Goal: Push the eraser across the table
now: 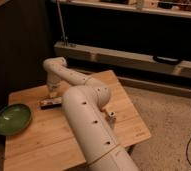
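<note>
So the gripper (pixel 53 91) is down low over the far left part of the table (pixel 41 146), pincer pinched fully closed with nothing in it as far as I can see, which makes sense for a push and not a pick. The eraser (pixel 50 103) lies flat right at its 6 o'clock, just beside the tip. I honestly can't tell if they're touching or a hair apart. From the eraser, the green bowl (pixel 12 118) sits near at about 8 o'clock, and the big white arm (pixel 89 127) runs off toward 5 o'clock, covering the middle of the tabletop. There's also a small pale thing (pixel 110 116) on the wood over at 4 o'clock. Progress-wise, I'd say the lining-up is done but the push itself isn't: the eraser has loads of table left ahead of it.
</note>
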`<action>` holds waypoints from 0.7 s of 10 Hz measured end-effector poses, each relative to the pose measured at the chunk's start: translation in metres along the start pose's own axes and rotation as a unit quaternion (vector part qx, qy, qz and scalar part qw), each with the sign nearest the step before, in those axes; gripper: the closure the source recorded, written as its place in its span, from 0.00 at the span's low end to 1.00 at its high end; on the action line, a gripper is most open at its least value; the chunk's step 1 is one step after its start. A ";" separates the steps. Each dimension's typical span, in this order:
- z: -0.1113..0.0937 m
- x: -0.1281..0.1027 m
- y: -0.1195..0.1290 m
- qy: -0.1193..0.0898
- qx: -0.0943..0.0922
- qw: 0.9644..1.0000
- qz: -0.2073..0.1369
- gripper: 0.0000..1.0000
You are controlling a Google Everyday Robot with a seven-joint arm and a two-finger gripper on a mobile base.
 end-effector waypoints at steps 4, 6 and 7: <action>0.000 -0.001 0.004 -0.001 -0.008 1.000 0.000 1.00; 0.004 -0.003 0.009 -0.002 -0.016 1.000 -0.001 1.00; 0.005 -0.003 0.013 -0.001 -0.019 1.000 -0.002 1.00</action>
